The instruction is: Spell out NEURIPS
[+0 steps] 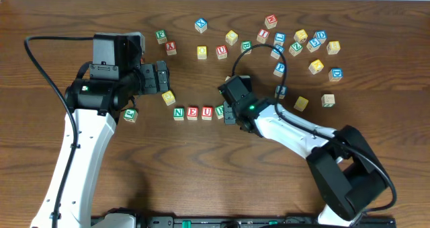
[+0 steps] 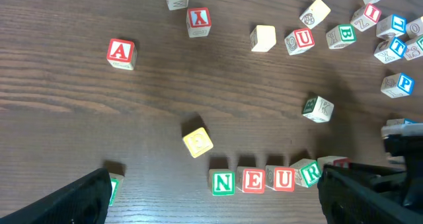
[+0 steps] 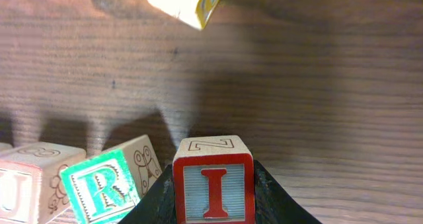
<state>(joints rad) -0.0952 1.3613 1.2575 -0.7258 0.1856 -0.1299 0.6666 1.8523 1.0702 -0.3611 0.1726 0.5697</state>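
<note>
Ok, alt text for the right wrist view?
A red-framed I cube sits clamped between two black jaws at bottom centre, against a wooden table. Left of it a green R cube stands tilted; a yellow cube pokes in at the top.

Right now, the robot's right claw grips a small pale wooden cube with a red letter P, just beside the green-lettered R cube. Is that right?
Not quite: the letter is a red I, not P. The right wrist view shows the right gripper shut on that small wooden I cube, just beside the green R cube.
</note>
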